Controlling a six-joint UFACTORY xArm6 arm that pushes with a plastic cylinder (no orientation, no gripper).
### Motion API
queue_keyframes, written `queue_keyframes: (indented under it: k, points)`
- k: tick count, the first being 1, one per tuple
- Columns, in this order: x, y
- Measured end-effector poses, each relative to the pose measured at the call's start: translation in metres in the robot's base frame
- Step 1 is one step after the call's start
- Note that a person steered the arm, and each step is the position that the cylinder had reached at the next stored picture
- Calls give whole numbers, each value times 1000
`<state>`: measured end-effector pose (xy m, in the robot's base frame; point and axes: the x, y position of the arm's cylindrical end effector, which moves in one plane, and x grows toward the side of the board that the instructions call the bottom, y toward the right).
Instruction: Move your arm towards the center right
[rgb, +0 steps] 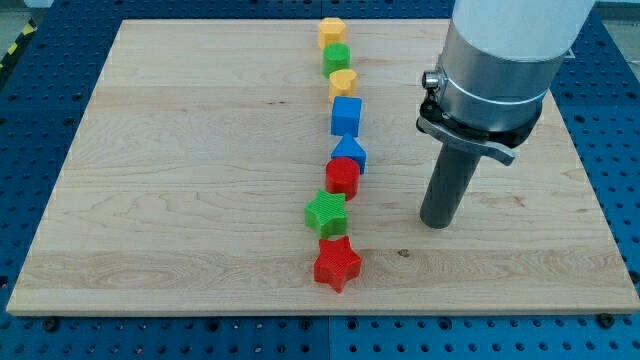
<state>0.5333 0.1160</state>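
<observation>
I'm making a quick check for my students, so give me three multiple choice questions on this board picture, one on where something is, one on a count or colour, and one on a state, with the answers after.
1. Where is my tip relative to the column of blocks?
A. To the view's right of it
B. To the view's left of it
C. Above its top end

2. How many blocks are on the wooden board?
A. Six
B. Eight
C. Ten

3. Is my tip touching any block?
A. It presses the red star
B. It presses the blue cube
C. It touches none

Answers: A, since the rod stands right of the red cylinder and green star. B, since two yellow, two green, two blue and two red blocks show. C, since bare wood separates the tip from the red star and the blue cube.
</observation>
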Motion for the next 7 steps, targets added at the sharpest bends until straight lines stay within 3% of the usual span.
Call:
queue_keyframes:
  k: [2,4,7]
  points:
    - [-19,2]
    - [-113,21]
    - [-118,12]
